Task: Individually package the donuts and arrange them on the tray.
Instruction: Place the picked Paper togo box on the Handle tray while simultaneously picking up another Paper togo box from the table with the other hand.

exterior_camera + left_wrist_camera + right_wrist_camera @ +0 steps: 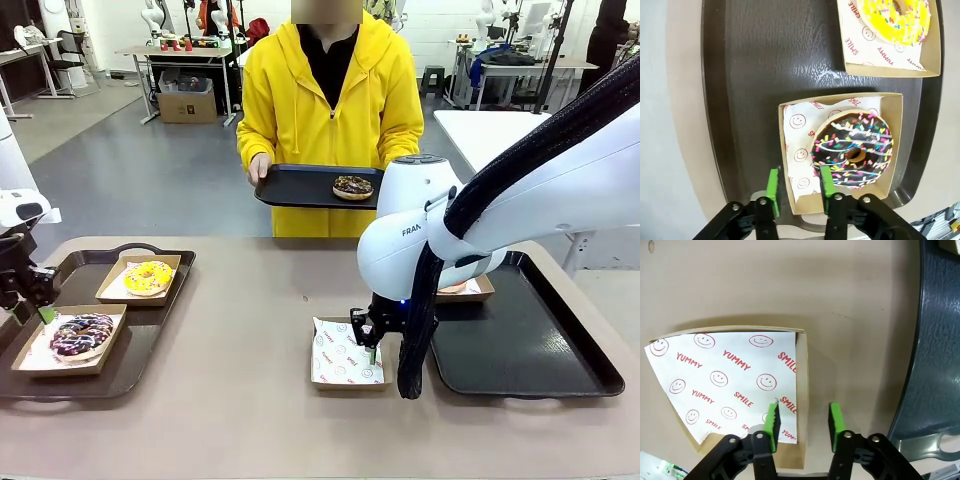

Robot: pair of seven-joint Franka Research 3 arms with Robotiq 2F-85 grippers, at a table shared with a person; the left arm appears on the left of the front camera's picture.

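Paper-lined box (346,353) lies empty; yellow donut (148,277) sits boxed.

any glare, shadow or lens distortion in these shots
Left wrist view: a bright sheen streaks the dark tray, and the boxed sprinkled donut is sharp. Right wrist view: the paper-lined box casts a soft shadow on the table, and the black tray edge bows from the wide-angle lens. Front view: even indoor light, with a faint shadow under the right gripper.
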